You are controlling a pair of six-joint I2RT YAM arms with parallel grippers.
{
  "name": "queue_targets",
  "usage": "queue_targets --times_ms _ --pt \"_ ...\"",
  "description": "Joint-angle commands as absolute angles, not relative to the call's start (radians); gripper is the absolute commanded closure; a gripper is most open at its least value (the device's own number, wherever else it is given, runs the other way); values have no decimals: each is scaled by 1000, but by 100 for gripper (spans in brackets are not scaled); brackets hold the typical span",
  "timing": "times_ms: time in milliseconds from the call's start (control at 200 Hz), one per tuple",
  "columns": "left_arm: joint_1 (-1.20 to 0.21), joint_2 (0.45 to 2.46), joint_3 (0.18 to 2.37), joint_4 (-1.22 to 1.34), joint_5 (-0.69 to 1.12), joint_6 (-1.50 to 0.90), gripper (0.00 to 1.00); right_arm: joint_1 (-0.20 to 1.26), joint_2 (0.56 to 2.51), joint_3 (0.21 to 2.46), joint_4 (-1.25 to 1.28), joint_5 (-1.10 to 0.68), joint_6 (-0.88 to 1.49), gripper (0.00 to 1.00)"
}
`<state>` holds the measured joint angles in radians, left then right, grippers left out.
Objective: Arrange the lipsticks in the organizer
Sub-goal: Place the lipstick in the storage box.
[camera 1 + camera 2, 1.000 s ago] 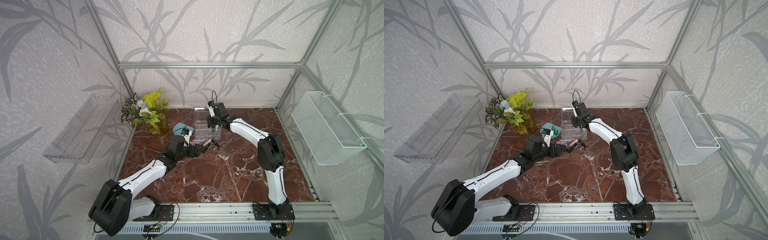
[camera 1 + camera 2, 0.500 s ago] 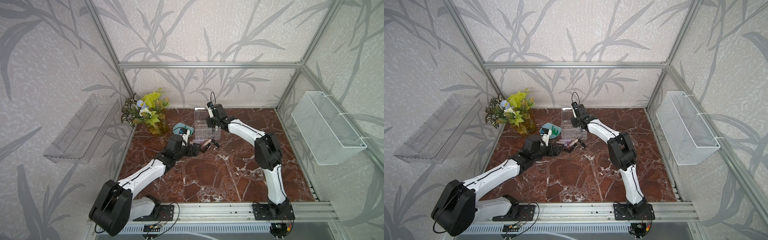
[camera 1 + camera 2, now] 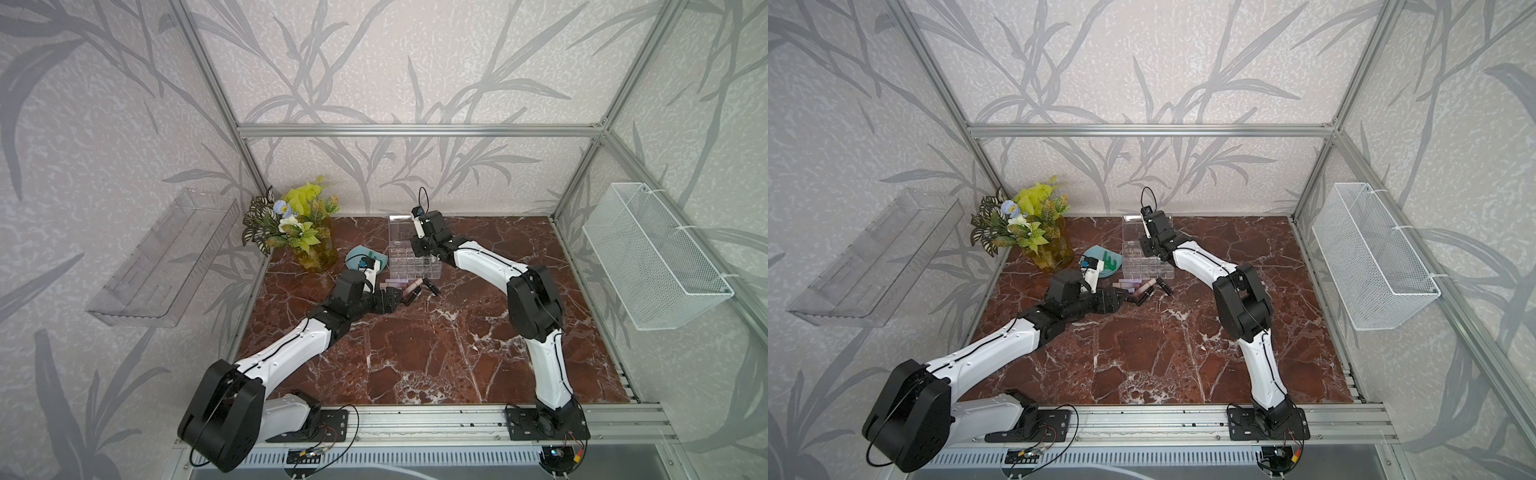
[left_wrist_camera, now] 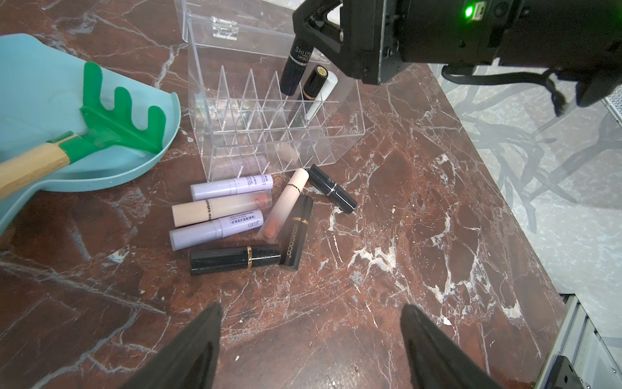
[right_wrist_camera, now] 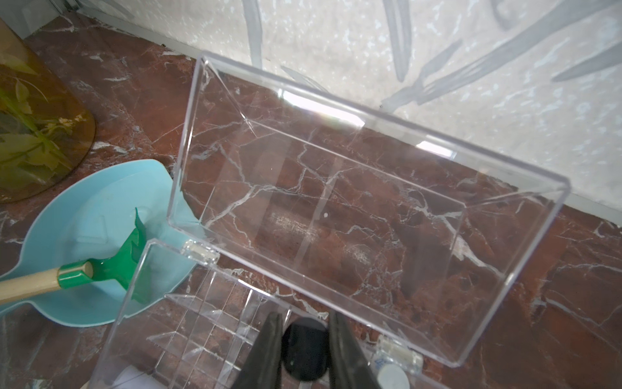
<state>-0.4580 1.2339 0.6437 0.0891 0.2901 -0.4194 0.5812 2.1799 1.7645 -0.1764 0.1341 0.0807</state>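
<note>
Right gripper (image 5: 304,317): jaws clenched on black lipstick (image 5: 304,350) over organizer (image 3: 415,271). Left gripper (image 4: 309,306): jaws released, empty. Loose lipsticks (image 3: 415,285) on surface, organizer's 6 o'clock. Likely light, rigid, slick, prone to rolling; pinch mid-barrel crosswise.

Clear organizer (image 4: 279,148) open, seven lipsticks (image 4: 218,210) beside

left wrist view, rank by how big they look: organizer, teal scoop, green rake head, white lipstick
1-2. organizer and teal scoop: alike, scoop cropped, unranked
3. green rake head
4. white lipstick
</note>
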Motion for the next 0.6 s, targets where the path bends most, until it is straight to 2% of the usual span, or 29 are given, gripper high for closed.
queue_targets --times_ms 0,420,600 --pt "-453 1216 656 82 302 -404 15 588 2165 1743 -140 157 78 75" --pt "-453 1203 661 71 317 -401 15 599 2090 1707 -149 176 72 66" --pt "-453 1201 666 59 339 -387 15 627 1978 1667 -184 179 73 61"
